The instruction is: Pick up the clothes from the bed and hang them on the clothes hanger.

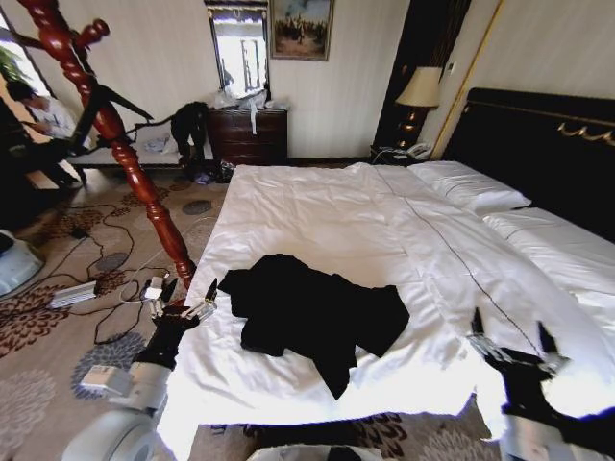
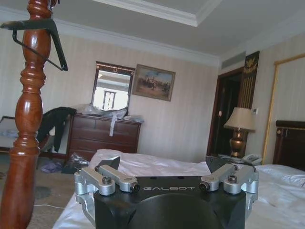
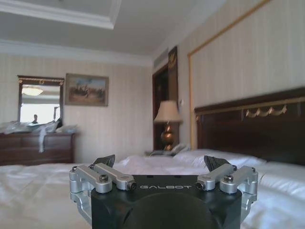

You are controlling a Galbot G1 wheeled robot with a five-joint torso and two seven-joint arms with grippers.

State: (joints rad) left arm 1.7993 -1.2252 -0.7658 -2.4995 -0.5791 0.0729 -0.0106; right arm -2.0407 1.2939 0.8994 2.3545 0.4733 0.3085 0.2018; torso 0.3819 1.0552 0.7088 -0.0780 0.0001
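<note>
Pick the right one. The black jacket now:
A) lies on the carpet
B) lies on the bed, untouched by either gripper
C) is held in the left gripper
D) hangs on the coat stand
B: the jacket lies crumpled on the bed, with the open left gripper and open right gripper both apart from it.

Striped cream walls w/ framed painting, dark dresser under mirror, unlit bedside lamp, patterned carpet.

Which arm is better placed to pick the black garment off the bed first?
Probably the left. The left pincer, open, hovers at the bed's near-left edge, close beside the clothes and the clothes hanger. The right pincer, also open, sits farther away across bare duvet.
</note>
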